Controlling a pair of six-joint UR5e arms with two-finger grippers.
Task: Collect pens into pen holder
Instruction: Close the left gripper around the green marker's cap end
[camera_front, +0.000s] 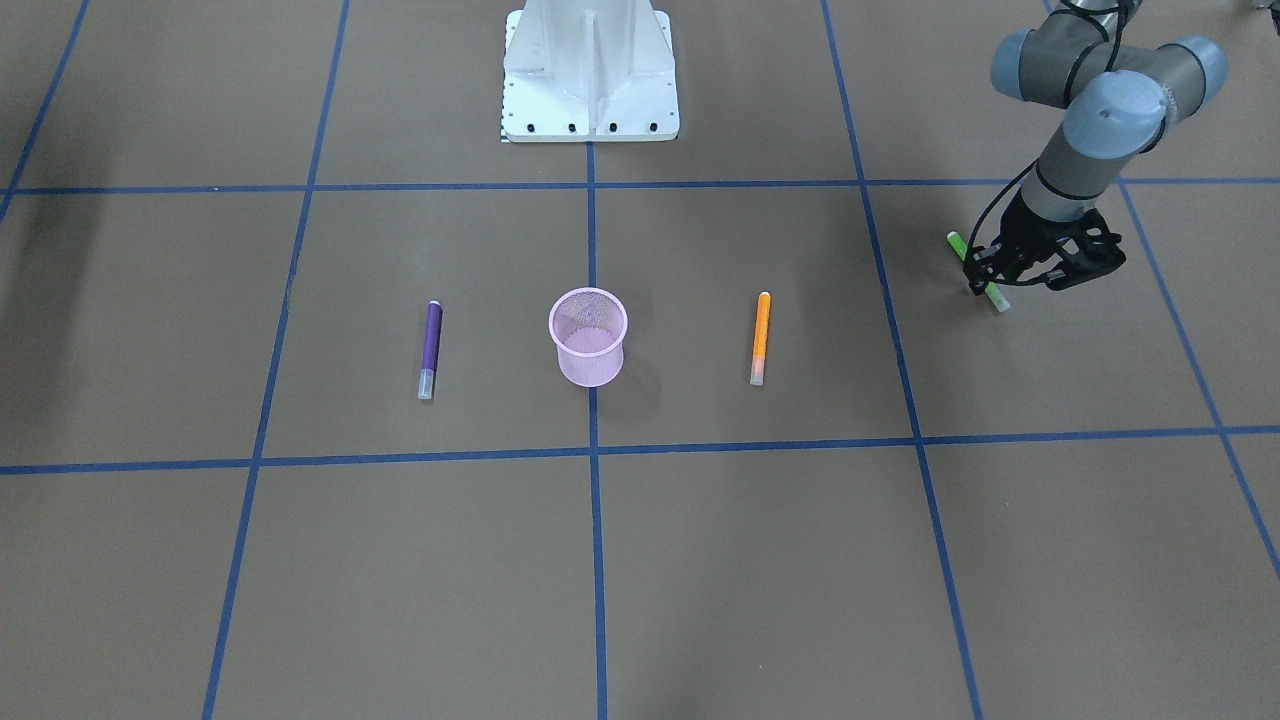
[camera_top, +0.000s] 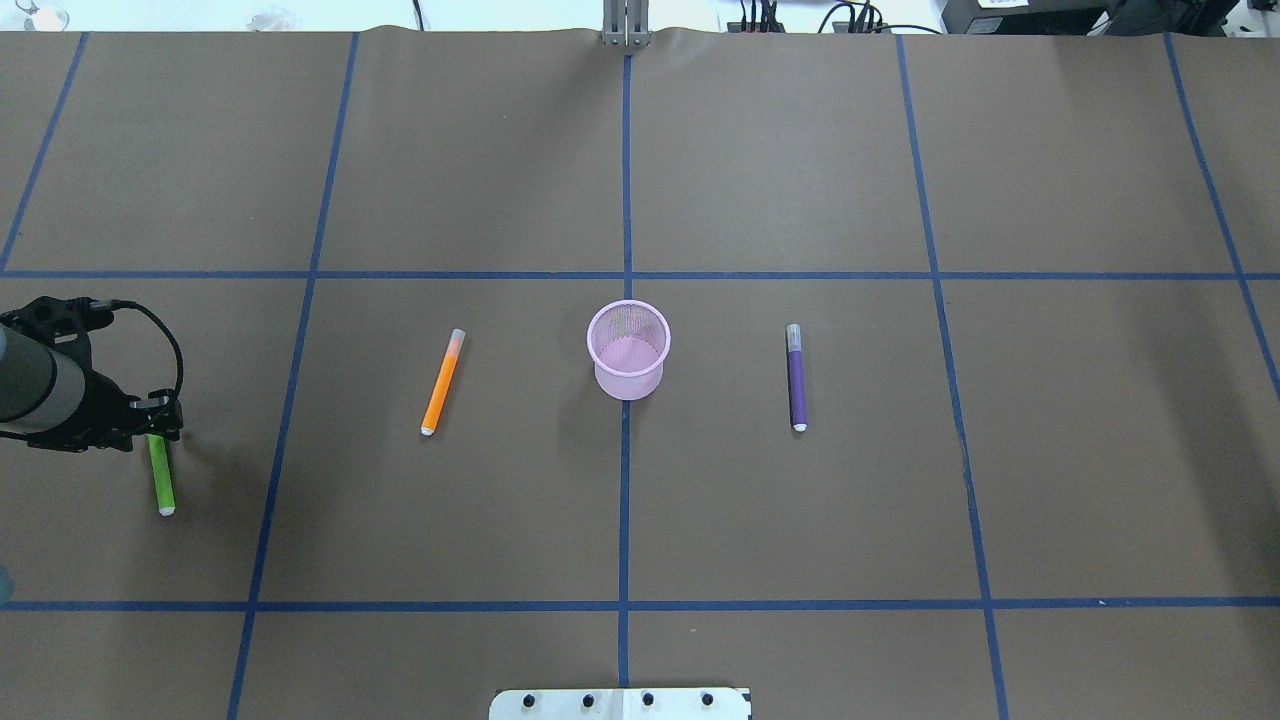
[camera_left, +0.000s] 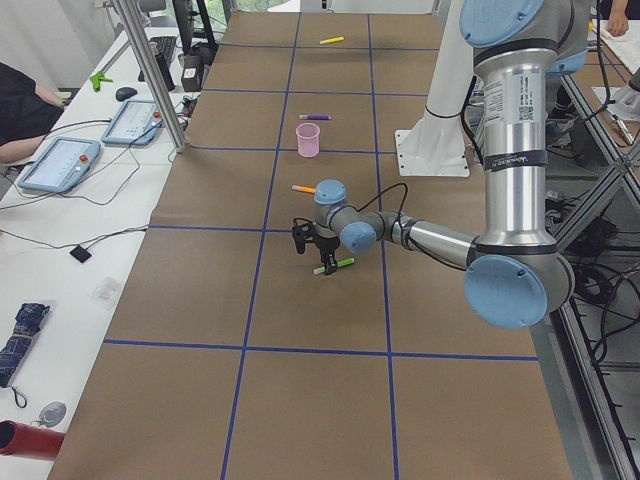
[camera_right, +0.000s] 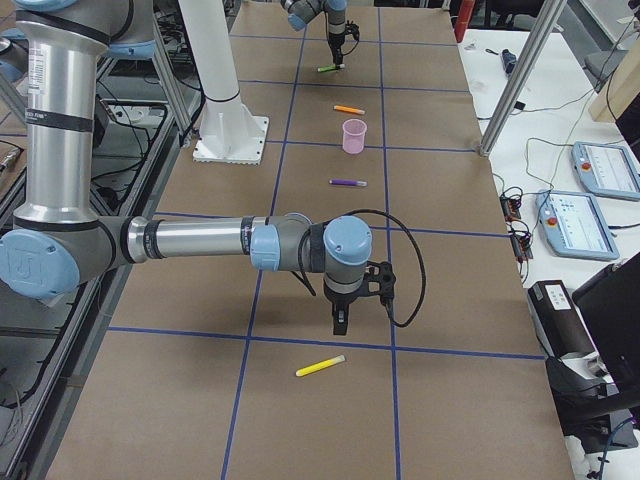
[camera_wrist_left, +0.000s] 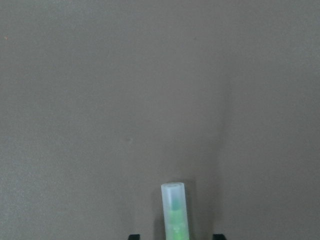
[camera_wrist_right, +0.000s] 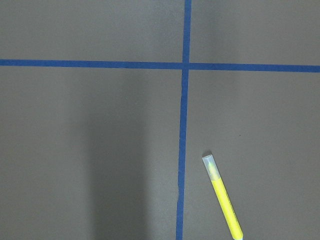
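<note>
The pink mesh pen holder (camera_front: 590, 365) (camera_top: 628, 380) stands upright mid-table. An orange pen (camera_front: 761, 335) (camera_top: 441, 385) lies on its left-arm side and a purple pen (camera_front: 431, 345) (camera_top: 797, 380) on the other. At the table's left end my left gripper (camera_front: 985, 285) (camera_top: 157, 432) is low and open astride the green pen (camera_front: 957, 243) (camera_top: 161, 480). The left wrist view shows that pen's pale cap (camera_wrist_left: 173, 197) with clear gaps to both fingertips. A yellow pen (camera_right: 320, 366) (camera_wrist_right: 222, 197) lies at the far right end, just beyond my right gripper (camera_right: 340, 325). That gripper is wide open.
The white robot base (camera_front: 590, 70) (camera_top: 620, 703) sits at the table's robot-side edge. Blue tape lines (camera_top: 625, 500) grid the brown paper cover. Metal posts (camera_right: 520, 80) and tablets (camera_right: 580, 220) (camera_left: 60, 165) stand off the operators' side of the table.
</note>
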